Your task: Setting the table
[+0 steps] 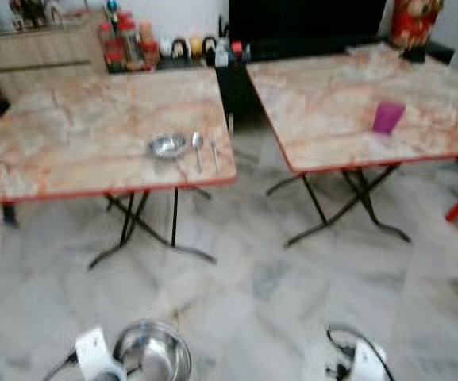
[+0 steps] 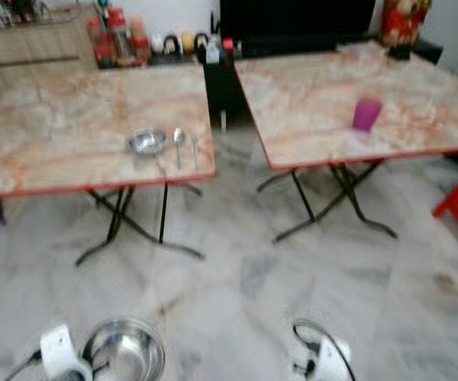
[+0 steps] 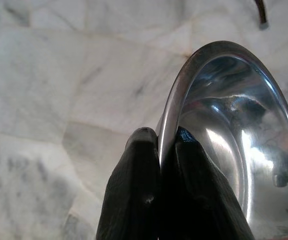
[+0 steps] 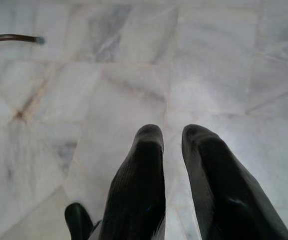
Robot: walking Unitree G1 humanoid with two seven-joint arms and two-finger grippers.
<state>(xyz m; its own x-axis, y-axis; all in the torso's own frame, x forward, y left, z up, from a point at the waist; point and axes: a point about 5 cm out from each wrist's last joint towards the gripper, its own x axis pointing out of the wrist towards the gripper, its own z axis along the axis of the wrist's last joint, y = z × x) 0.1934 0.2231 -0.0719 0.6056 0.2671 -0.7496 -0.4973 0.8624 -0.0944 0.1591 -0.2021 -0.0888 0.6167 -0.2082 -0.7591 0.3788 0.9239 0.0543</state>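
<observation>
Down low, the left gripper pinches the rim of a steel bowl, one black finger outside the wall and one inside, and carries it above the marble floor. The right gripper hangs over bare floor with a narrow gap between its fingers and nothing in them.

Ahead and slightly left stands the left table, with a small bowl, a spoon and a fork laid side by side near its near right corner, handles pointing toward the robot. A pink cup sits on the right table, far from the bowl.

I judge the carrying arm the nearer to the setting: the bowl must travel forward and up onto the left table.
</observation>
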